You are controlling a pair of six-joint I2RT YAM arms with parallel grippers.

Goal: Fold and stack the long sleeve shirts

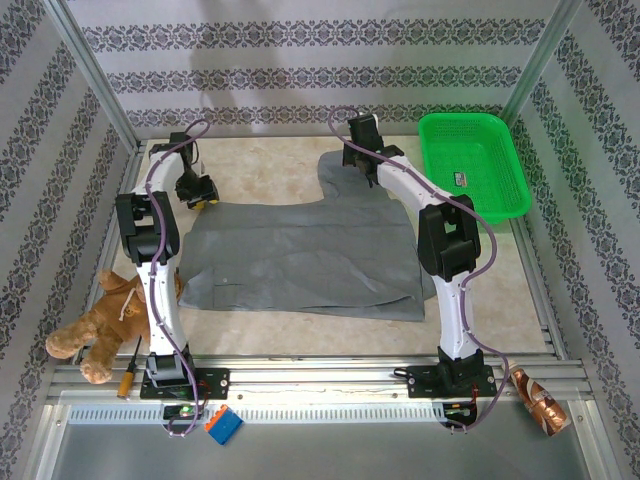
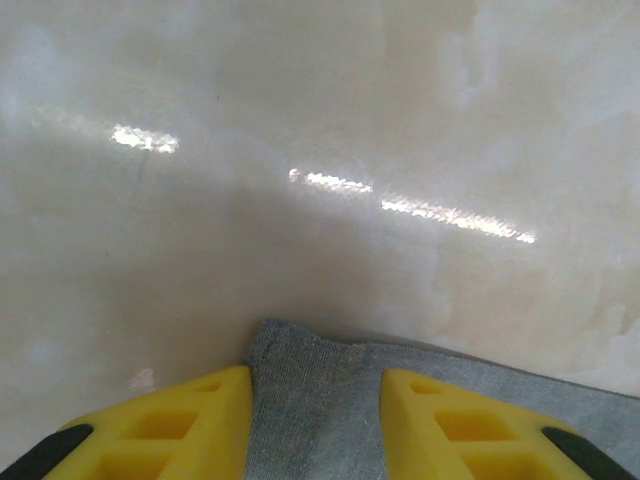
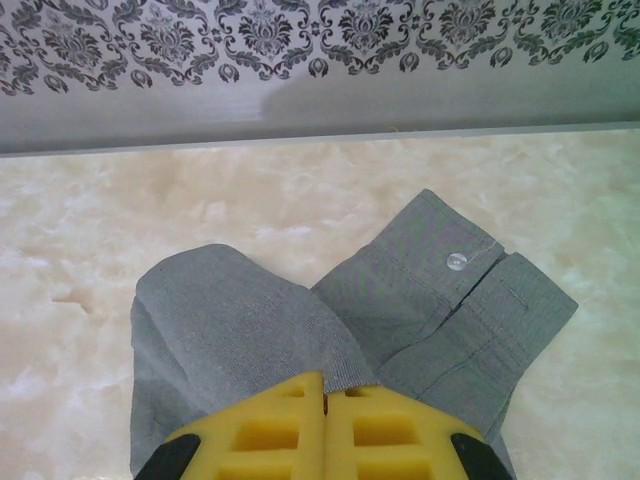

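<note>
The grey long sleeve shirt (image 1: 300, 260) lies spread across the middle of the table, with a bunched sleeve (image 1: 345, 175) reaching toward the back. My left gripper (image 1: 200, 194) hovers at the shirt's back left corner. In the left wrist view its yellow fingers (image 2: 180, 425) stand open, the shirt's corner (image 2: 320, 400) lying between them. My right gripper (image 1: 353, 152) is at the back on the sleeve. In the right wrist view it (image 3: 325, 388) is shut on a fold of the sleeve (image 3: 230, 320), beside the buttoned cuff (image 3: 470, 290).
A green basket (image 1: 475, 165) stands at the back right, close to the right arm. A brown plush toy (image 1: 100, 320) lies off the table's left edge. The patterned back wall (image 3: 300, 50) rises just beyond the sleeve. Small items (image 1: 540, 400) sit by the front rail.
</note>
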